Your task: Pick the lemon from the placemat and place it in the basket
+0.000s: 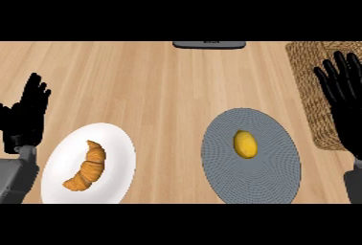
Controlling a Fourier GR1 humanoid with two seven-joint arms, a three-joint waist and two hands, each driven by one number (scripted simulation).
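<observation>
We'd go with the black right hand [348,103], fingers spread and empty: small yellow oval lemon [244,143] on the round grey placemat [272,177] lies down-left of it, long axis near-to-far.

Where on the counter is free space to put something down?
Bare wood lies between the white oval plate with the croissant and the grey round placemat, and across the far middle. The right side is crowded: woven wicker basket, black right hand.
</observation>
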